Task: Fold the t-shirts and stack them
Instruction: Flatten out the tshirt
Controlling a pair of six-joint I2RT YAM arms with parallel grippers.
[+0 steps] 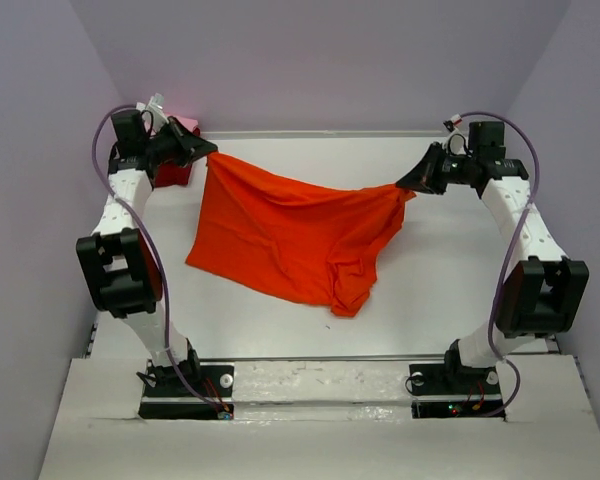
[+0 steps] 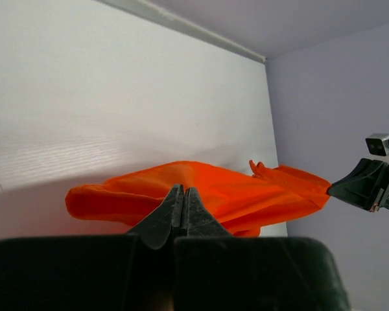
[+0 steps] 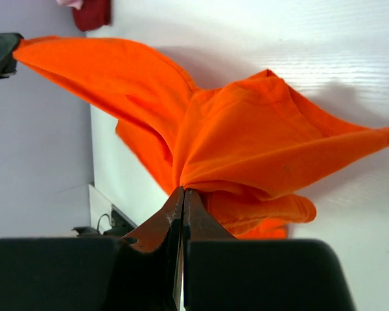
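Top external view: I see my left gripper [image 1: 208,153] pinched shut on one corner of the orange-red t-shirt [image 1: 290,235]. My right gripper [image 1: 405,185] is pinched shut on another corner. The shirt hangs stretched between them, with its low part resting on the white table [image 1: 450,290]. The dark red t-shirt [image 1: 172,175] and pink t-shirt [image 1: 187,124] sit in the far left corner.
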